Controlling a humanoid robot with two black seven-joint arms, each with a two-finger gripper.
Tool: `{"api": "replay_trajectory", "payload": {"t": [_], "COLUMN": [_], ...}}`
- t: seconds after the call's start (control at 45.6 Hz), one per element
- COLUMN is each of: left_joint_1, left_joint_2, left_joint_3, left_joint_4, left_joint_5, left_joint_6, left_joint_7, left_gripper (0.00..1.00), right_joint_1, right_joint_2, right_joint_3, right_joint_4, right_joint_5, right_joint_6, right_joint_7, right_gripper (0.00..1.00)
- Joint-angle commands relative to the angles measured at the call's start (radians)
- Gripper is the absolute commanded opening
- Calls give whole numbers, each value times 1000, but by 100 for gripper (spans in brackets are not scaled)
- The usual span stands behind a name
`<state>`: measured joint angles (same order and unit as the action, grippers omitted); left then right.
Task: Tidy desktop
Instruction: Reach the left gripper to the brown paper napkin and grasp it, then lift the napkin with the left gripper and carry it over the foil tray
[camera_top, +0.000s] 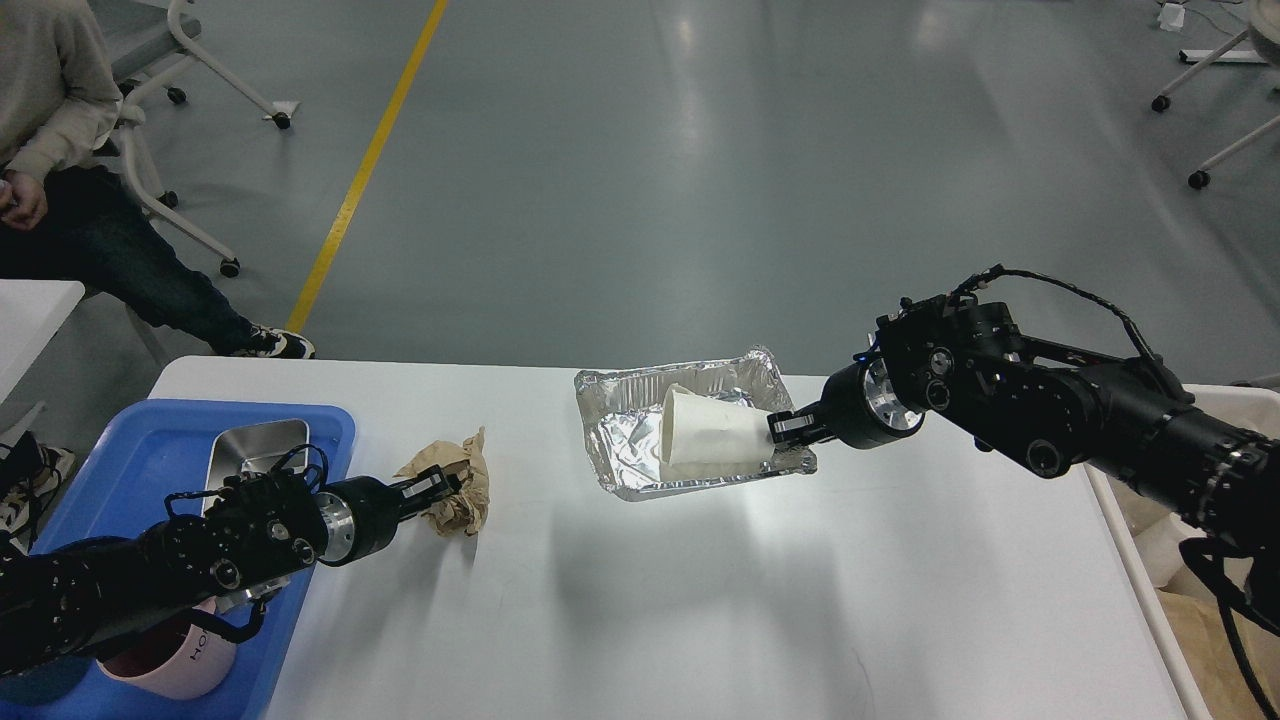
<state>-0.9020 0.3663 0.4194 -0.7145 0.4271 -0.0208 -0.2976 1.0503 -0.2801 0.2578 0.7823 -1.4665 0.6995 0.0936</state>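
The white desktop (650, 600) fills the lower view. A crumpled brown paper wad (462, 485) lies on it left of centre. My left gripper (440, 487) is shut on the wad's left side, low over the desktop. A silver foil tray (620, 440) is held up in the air over the back centre with a white paper cup (705, 440) lying on its side in it. My right gripper (783, 428) is shut on the foil tray's right rim, next to the cup's narrow end.
A blue plastic tray (150, 450) at the left edge holds a steel dish (255, 445) and a pink mug (165, 665). A beige bin (1170, 560) stands at the right edge. A seated person (60, 130) is at the far left.
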Motion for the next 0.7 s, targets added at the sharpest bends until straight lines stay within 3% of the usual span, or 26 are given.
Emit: {"api": "replay_trajectory", "payload": {"t": [0.0, 0.285, 0.68], "left_joint_1": [-9, -141, -330], "left_joint_2": [74, 373, 697], "left_joint_3": [-17, -44, -34], "left_joint_4": [-13, -160, -494], "left_joint_5": [4, 4, 33], "left_joint_6": [-28, -117, -140], "left_joint_7": [-8, -8, 29], "left_gripper": [0, 1, 2], "right_joint_1": [-4, -6, -3], "right_joint_2": [-1, 7, 9], "right_joint_3": [0, 0, 0], "right_joint_4": [0, -1, 0], "right_joint_5": [0, 0, 0], "right_joint_6": [-5, -5, -5], "right_joint_7": [0, 0, 0], "right_gripper": [0, 0, 0]}}
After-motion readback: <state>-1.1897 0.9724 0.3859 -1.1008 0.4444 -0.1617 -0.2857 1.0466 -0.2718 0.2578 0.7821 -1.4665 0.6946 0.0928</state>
